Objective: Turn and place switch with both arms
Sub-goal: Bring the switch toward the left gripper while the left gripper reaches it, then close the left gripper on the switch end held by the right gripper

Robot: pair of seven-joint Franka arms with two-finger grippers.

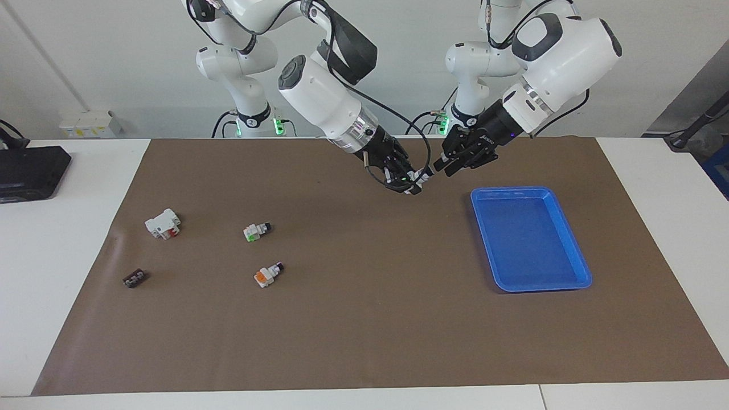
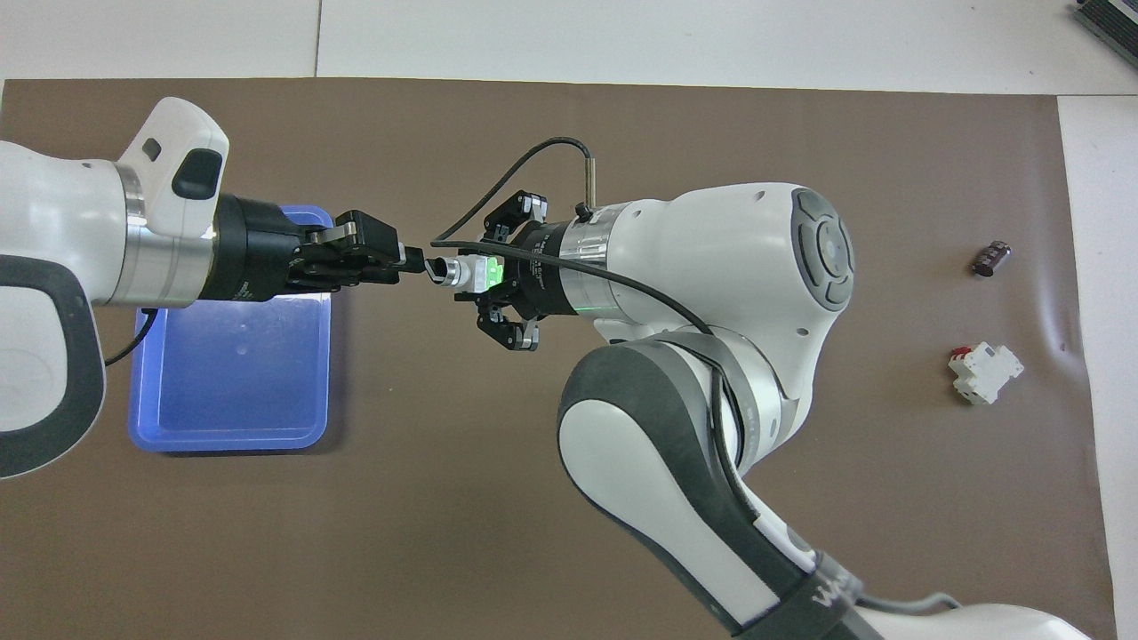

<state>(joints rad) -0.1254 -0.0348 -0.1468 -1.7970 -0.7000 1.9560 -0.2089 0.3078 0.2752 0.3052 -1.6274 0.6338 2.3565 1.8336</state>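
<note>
Over mat | right gripper (image 2: 476,274) holds switch (image 2: 464,273) | left gripper (image 2: 411,261) at its black end

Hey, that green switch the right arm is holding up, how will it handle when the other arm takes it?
The switch looks like rigid plastic, so it should hold its shape in the handover. It is small, so probably light. The left tool meets only its narrow dark end, a small smooth-looking surface, so it may slip or twist once the right tool lets go.

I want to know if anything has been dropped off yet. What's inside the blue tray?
In the facing view the blue tray shows only its bare blue floor, nothing inside. In the overhead view the left gripper and its arm cover the tray's farther end, but the facing view shows that end bare too.
</note>
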